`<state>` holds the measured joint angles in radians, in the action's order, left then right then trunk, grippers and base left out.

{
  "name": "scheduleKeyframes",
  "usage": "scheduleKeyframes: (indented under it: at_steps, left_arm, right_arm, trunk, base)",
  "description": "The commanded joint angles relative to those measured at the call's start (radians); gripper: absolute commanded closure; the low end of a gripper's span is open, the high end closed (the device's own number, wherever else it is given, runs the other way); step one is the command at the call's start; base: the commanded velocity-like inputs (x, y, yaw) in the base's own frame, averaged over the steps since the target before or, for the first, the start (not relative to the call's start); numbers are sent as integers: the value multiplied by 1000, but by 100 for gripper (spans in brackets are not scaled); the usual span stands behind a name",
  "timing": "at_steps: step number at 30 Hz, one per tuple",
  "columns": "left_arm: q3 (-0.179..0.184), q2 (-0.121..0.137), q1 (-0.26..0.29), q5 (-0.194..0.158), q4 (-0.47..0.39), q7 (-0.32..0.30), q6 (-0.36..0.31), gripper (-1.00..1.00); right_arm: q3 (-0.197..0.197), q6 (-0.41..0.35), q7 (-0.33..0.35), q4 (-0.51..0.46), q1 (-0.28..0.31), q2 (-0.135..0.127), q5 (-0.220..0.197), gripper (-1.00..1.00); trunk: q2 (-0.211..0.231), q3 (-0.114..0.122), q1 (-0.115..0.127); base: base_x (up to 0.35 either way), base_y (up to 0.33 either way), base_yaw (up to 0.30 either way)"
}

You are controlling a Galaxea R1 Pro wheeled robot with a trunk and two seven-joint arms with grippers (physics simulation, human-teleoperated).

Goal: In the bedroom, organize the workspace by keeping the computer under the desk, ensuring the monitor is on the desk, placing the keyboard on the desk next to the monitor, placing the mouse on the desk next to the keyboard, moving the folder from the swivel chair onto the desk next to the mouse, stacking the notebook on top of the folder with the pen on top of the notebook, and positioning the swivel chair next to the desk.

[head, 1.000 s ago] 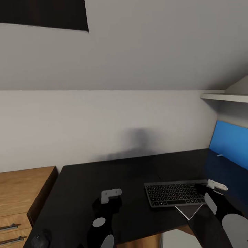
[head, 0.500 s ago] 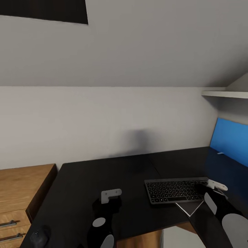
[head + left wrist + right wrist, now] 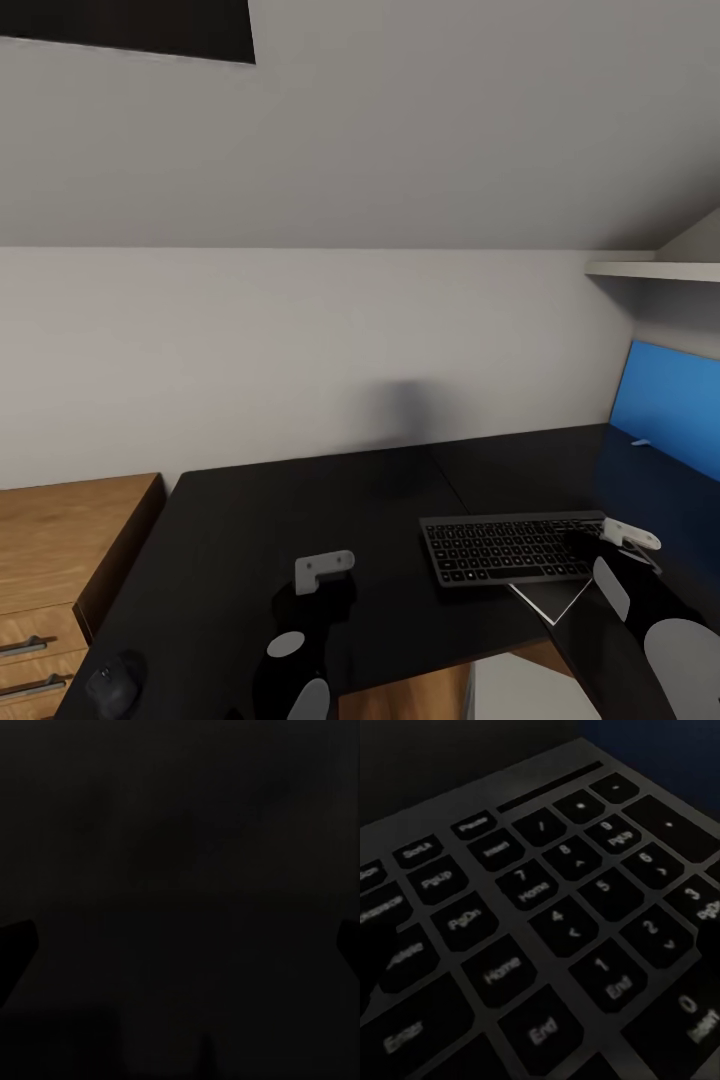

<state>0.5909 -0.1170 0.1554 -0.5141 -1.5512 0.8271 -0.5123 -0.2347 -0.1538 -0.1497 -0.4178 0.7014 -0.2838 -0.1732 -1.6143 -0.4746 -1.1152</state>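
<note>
Your keyboard (image 3: 512, 547) lies lengthwise across the black desk (image 3: 300, 500), under the grey wall (image 3: 300, 340); both grippers' finger states can't be told.

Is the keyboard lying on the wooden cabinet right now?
No, the keyboard lies on the black desk, while the wooden cabinet stands off to the desk's left side.

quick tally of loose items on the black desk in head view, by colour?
Black: 2, keyboard and mouse at the desk's near left corner
Pale grey: 1, notebook partly under the keyboard
Total: 3
</note>
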Motion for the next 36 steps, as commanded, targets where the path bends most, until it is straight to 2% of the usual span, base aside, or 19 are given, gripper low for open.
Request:
scheduleKeyframes:
  at_steps: [1,3,5,8,36]
  left_arm:
    - [1,0,1,-7,-1,8,-3,-100]
    - [2,5,1,-8,0,7,-3,-100]
    - [3,25,1,-9,0,6,-3,-100]
    - [5,29,1,-9,0,6,-3,-100]
    - [7,31,1,-11,0,6,-3,-100]
  right_arm:
    - [0,-4,-4,13,0,0,-17,-100]
    - [0,-4,-4,13,0,0,-17,-100]
    - [0,-4,-4,14,0,0,-17,-100]
    - [0,-4,-4,14,0,0,-17,-100]
    - [1,-4,-4,14,0,0,-17,-100]
  trunk:
    - [-1,-1,0]
    - [-1,-1,0]
    - [-1,-1,0]
    - [-1,-1,0]
    - [-1,-1,0]
  base:
    - [0,0,0]
    - [0,0,0]
    - [0,0,0]
    - [-39,0,0]
    - [-120,0,0]
